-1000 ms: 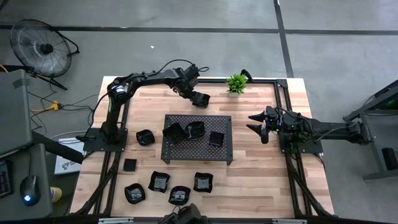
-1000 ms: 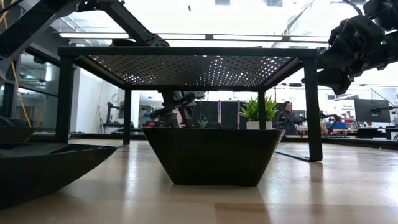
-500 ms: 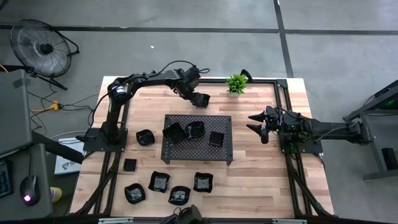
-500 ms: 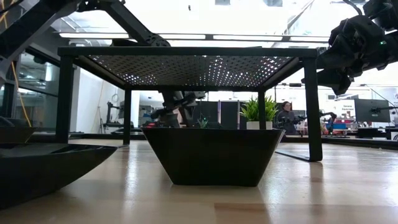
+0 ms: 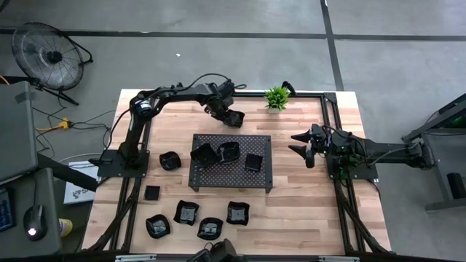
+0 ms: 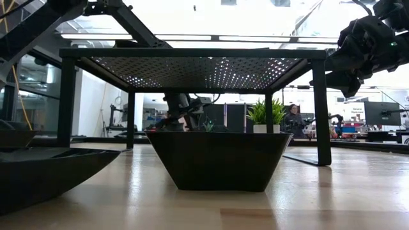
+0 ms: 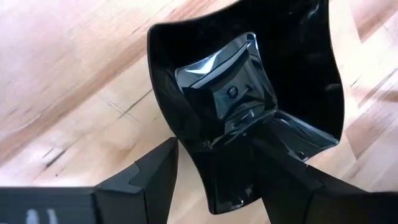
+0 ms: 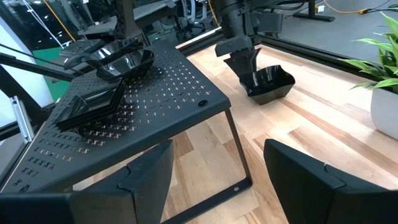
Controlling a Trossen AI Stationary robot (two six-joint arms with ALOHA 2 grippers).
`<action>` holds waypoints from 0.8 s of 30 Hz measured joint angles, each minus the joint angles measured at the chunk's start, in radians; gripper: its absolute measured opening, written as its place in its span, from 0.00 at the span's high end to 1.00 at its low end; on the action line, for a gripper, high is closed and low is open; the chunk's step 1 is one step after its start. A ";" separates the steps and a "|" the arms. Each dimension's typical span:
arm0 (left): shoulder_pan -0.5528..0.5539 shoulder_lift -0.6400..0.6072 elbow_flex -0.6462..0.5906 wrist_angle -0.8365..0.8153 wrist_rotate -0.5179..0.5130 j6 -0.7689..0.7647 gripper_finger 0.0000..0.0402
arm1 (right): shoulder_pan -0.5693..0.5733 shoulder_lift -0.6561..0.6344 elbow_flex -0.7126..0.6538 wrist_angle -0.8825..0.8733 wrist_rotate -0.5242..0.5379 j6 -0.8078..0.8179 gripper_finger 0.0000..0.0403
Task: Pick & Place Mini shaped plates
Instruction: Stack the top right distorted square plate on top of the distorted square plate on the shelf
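A small glossy black dish sits on the wood behind the perforated tray, near the table's far edge. My left gripper is over it, open and slanting down. One finger stands outside the dish's wall and the other inside the hollow. The right wrist view shows this dish with its base on the table. Three dishes lie on the tray, and several more lie on the table's near left. My right gripper hangs open at the table's right, with nothing between its fingers. My left gripper straddles the dish's near wall, one finger inside the hollow and one outside. It comes slanting down from above. Whether either finger touches the wall I cannot tell. The dish rests on the table on its base.
A small green plant stands at the far edge, right of the left gripper. The raised tray stands on legs at mid-table. One dish lies left of the tray. In the low view a dish stands close in front. Bare wood lies right of the tray.
My left gripper has tipped a little further down over the dish at the far edge. The dish has stayed where it was.
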 joint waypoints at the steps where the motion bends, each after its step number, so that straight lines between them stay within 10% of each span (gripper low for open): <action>1: 0.000 0.000 0.000 0.002 0.001 0.001 0.51 | 0.000 0.000 0.000 0.000 0.000 0.000 0.39; 24: 0.016 -0.073 0.002 0.008 0.021 0.074 0.99 | 0.000 0.000 0.000 0.000 -0.001 0.000 0.39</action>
